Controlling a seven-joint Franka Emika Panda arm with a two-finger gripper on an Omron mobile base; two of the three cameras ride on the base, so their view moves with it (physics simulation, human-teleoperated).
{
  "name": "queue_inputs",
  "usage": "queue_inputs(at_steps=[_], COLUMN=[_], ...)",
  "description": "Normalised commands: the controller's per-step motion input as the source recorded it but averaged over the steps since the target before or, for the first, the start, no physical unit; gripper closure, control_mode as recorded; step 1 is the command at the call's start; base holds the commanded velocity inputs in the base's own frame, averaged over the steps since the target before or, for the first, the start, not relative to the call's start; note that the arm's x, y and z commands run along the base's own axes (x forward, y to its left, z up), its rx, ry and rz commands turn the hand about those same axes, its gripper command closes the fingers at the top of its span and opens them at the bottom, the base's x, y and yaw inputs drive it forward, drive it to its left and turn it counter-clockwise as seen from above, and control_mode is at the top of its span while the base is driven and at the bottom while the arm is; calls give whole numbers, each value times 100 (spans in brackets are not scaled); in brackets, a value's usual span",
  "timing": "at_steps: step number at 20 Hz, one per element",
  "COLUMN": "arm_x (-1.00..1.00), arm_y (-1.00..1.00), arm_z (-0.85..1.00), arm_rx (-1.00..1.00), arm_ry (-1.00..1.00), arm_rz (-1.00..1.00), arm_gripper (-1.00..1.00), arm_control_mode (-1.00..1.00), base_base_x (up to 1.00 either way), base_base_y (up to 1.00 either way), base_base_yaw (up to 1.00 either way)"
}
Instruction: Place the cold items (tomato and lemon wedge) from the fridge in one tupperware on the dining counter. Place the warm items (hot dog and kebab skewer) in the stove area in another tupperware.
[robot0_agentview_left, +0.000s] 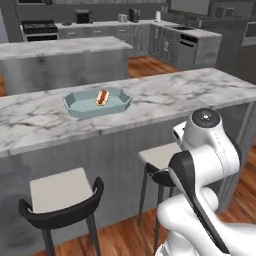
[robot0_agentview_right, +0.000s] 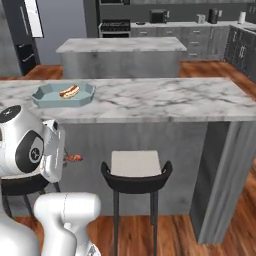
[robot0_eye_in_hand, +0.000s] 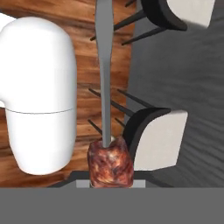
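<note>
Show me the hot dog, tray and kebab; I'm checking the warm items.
hot dog (robot0_agentview_left: 102, 97), left base view, its middle.
tray (robot0_agentview_left: 75, 106), left base view, bare floor.
kebab (robot0_eye_in_hand: 110, 162), hand view, meat chunk.

Two stools with pale seats and black curved backs, one (robot0_agentview_left: 62, 196) beside the other (robot0_agentview_left: 161, 159), are set on a wooden floor (robot0_agentview_left: 125, 235). A marble-topped island (robot0_agentview_right: 120, 46) is seen further back, with a dishwasher (robot0_agentview_left: 192, 47) among grey cabinets (robot0_agentview_left: 162, 42).

Everything is lit flat and even, with no clear light source to be made out. Only soft shadow is seen under the dining counter (robot0_agentview_left: 165, 95) overhang. No glare is picked up anywhere. Textures are rendered a bit soft and low-res, especially the far background.
</note>
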Motion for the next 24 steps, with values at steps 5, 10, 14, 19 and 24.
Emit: queue_inputs(at_steps=[5, 10, 14, 19, 24], arm_x=[0, 0, 0, 0, 0], arm_y=[0, 0, 0, 0, 0], arm_z=[0, 0, 0, 0, 0], arm_rx=[0, 0, 0, 0, 0], arm_ry=[0, 0, 0, 0, 0], arm_rz=[0, 0, 0, 0, 0], arm_gripper=[100, 100, 100, 100, 100], arm_control_mode=[100, 100, 100, 100, 100], base_base_x=[37, 16, 11, 31, 48], base_base_y=[47, 61, 63, 51, 46], base_base_yaw=[-29, -30, -31, -29, -27])
